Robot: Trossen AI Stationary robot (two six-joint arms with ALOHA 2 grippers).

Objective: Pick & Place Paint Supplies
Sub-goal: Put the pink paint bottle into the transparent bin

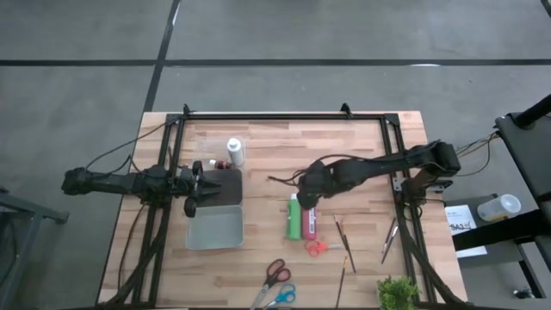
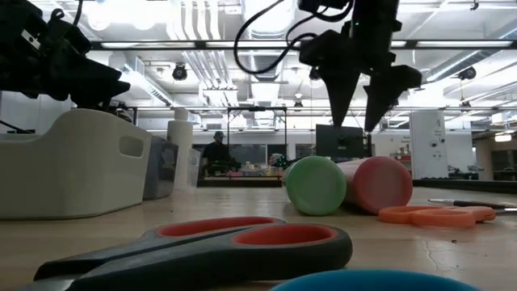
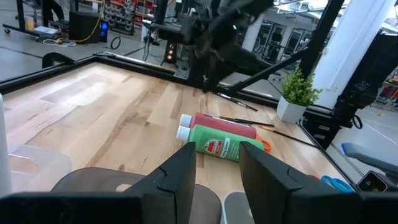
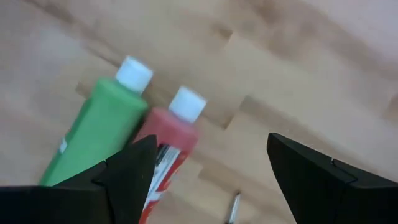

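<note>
The green bottle [image 1: 294, 216] and red bottle [image 1: 308, 220] lie side by side, touching, on the tabletop [image 1: 362, 155]; the green one bears a red-and-white label, its writing unreadable. The right pincer [image 1: 308, 199] hangs wide open above them, holding nothing. The left pincer [image 1: 193, 183], open and empty, sits over the bin [image 1: 214, 227]. The white bottle [image 1: 234, 152] stands near it.

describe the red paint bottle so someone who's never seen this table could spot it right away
Start at the wooden table and find the two bottles lying side by side near its middle, below the open right gripper. The red paint bottle is the one on the right arm's side; its neighbour, the green bottle, matches its white cap and shape but not its colour.
</note>
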